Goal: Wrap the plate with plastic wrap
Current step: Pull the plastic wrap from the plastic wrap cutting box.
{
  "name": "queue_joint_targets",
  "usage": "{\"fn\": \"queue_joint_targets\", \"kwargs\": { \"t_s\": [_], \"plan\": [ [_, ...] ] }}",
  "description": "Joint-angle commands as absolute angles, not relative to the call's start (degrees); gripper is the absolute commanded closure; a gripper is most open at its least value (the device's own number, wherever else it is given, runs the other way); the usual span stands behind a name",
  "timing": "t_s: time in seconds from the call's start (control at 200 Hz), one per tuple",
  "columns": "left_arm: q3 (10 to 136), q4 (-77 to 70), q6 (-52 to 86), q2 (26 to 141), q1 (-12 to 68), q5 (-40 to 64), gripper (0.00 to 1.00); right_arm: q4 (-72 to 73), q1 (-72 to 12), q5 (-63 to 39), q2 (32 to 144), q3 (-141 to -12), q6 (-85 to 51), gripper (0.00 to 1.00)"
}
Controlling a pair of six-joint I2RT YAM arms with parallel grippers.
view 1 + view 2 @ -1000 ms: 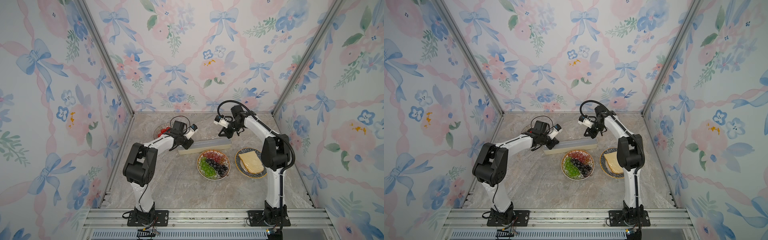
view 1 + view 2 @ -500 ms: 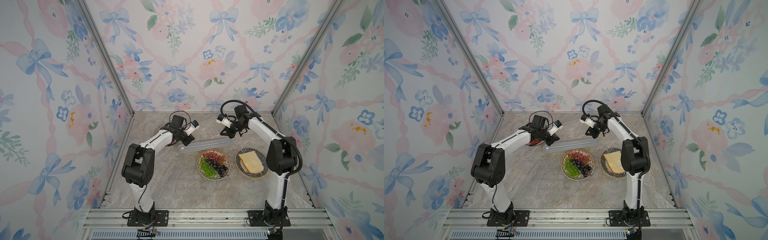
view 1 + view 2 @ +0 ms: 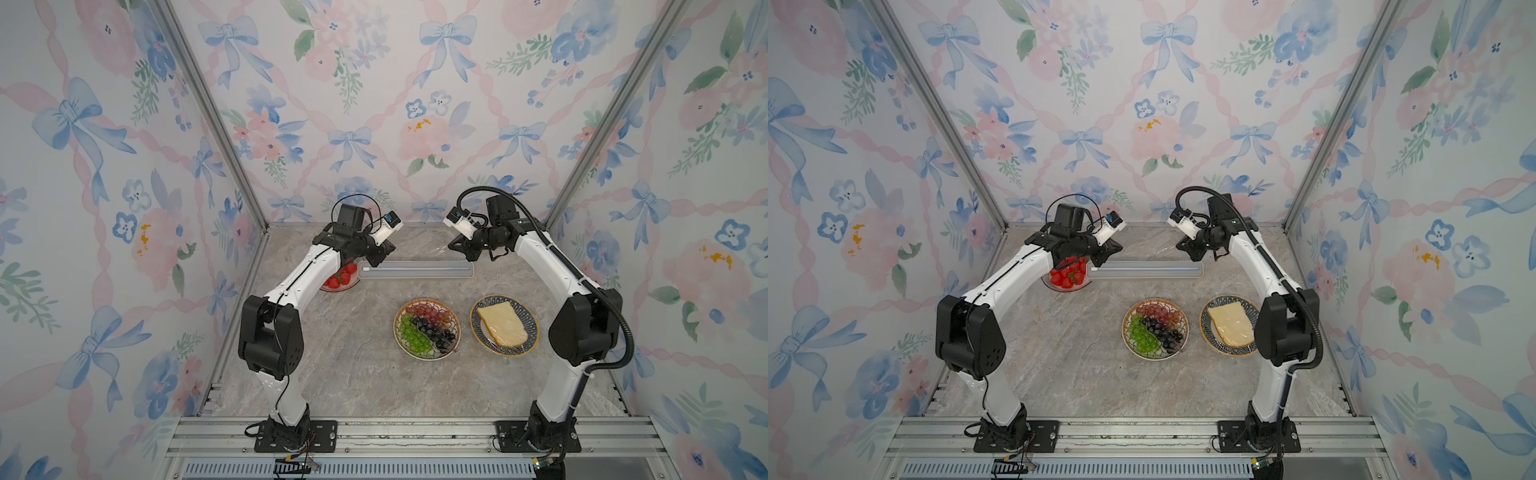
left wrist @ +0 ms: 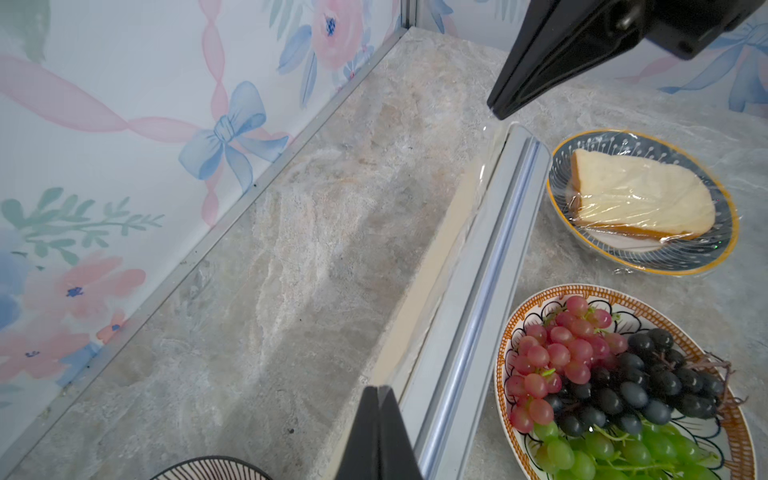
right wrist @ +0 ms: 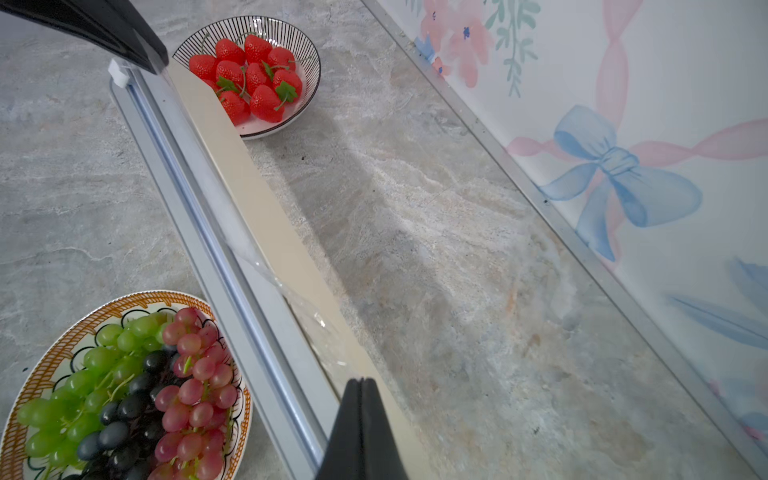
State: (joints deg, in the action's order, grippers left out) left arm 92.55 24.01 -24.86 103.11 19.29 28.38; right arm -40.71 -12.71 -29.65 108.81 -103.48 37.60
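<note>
A long cream box with a grey-blue top point(image 3: 415, 270) hangs in the air above the back of the table. Clear plastic wrap point(image 5: 309, 318) rises from its far edge. My left gripper point(image 3: 386, 249) hovers over the box's left end, shut on a corner of the film point(image 4: 377, 388). My right gripper point(image 3: 451, 246) hovers over the right end and is shut on the other corner point(image 5: 361, 380). The film glints beside it point(image 3: 438, 249). An orange-rimmed plate point(image 3: 457, 332) of red, black and green grapes sits uncovered in front of the box.
A blue plate with a yellow rim point(image 3: 476, 311) holds bread under film, right of the grape plate. A striped bowl of strawberries point(image 3: 332, 289) stands by the box's left end, under my left arm. The back wall runs close behind the box.
Both grippers have risen and moved toward the back wall. The box has risen with them and turned from slanted to square across the table.
</note>
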Motion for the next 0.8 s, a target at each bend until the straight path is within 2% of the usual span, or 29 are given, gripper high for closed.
{"fn": "queue_joint_targets", "kwargs": {
  "t_s": [0.0,0.315,0.795],
  "plan": [
    [97.2,22.9,-24.0,102.7,18.6,29.9,1.00,-38.7,-11.7,-29.1,105.2,-106.6,36.4,1.00],
    [102.9,22.9,-22.3,104.2,18.6,31.8,1.00,-36.6,-10.9,-27.3,101.8,-107.3,36.1,1.00],
    [105.3,22.9,-21.8,104.8,18.7,33.0,1.00,-36.3,-10.6,-25.1,100.3,-108.7,35.1,1.00]
  ]
}}
